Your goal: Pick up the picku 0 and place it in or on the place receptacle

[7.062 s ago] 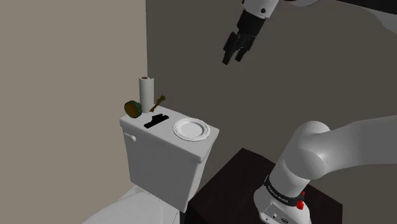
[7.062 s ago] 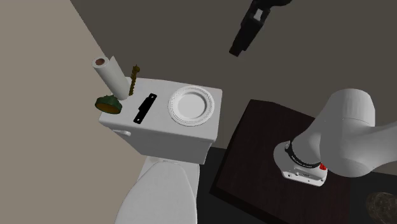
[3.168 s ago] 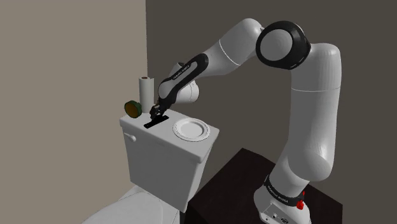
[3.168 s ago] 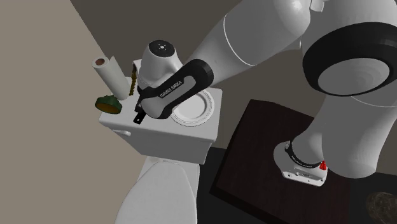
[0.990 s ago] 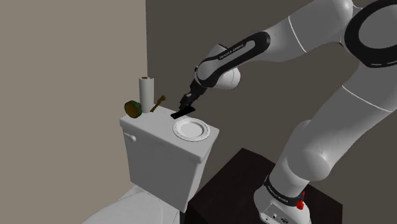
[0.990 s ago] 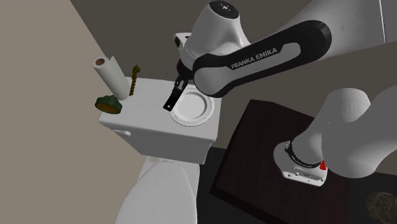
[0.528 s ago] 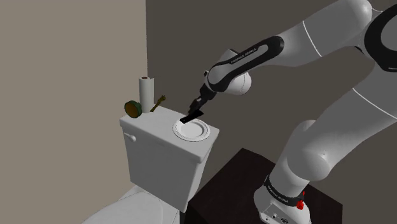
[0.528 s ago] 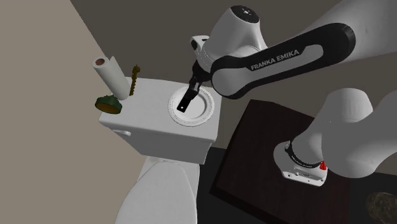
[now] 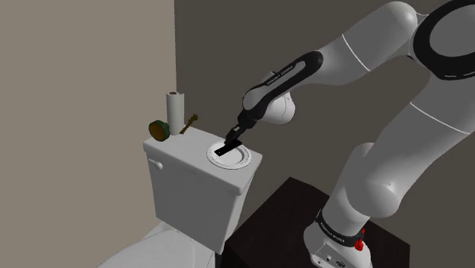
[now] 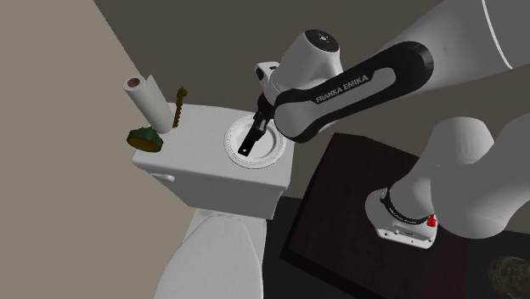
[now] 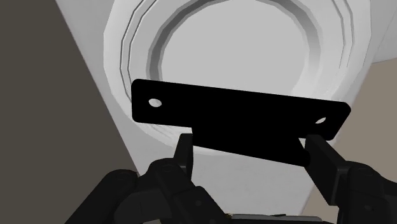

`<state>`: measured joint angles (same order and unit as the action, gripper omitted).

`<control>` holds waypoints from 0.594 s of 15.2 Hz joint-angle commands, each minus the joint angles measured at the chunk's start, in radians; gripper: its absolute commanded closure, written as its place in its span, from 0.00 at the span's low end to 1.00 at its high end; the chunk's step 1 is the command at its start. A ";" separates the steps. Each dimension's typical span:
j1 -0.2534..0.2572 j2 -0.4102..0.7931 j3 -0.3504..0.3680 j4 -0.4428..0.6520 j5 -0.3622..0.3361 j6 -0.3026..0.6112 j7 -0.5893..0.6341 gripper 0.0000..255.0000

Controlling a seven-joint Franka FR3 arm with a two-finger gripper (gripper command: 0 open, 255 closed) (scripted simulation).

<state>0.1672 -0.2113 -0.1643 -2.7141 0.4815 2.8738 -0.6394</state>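
black strip (image 11: pixel 238 121) over white plate (image 9: pixel 245 158)

fingers (image 11: pixel 184 153) pinch the black strip, which hangs tilted with its low end down by the white plate. white plate sits on the toilet tank lid (image 9: pixel 183 145), paper roll (image 9: pixel 176 110) at its 10 o'clock in shoulder view.

The end effector (image 11: pixel 250 149) clasps a flat black bar (image 11: pixel 235 114) above a white ridged plate (image 11: pixel 135 39).
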 commanded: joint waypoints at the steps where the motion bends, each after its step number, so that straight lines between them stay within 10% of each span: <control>1: 0.028 0.030 -0.018 -0.001 0.051 0.030 -0.044 1.00; 9: 0.091 0.089 -0.056 0.006 0.185 0.079 -0.157 1.00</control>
<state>0.2573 -0.1231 -0.2191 -2.7080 0.6634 2.9519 -0.7939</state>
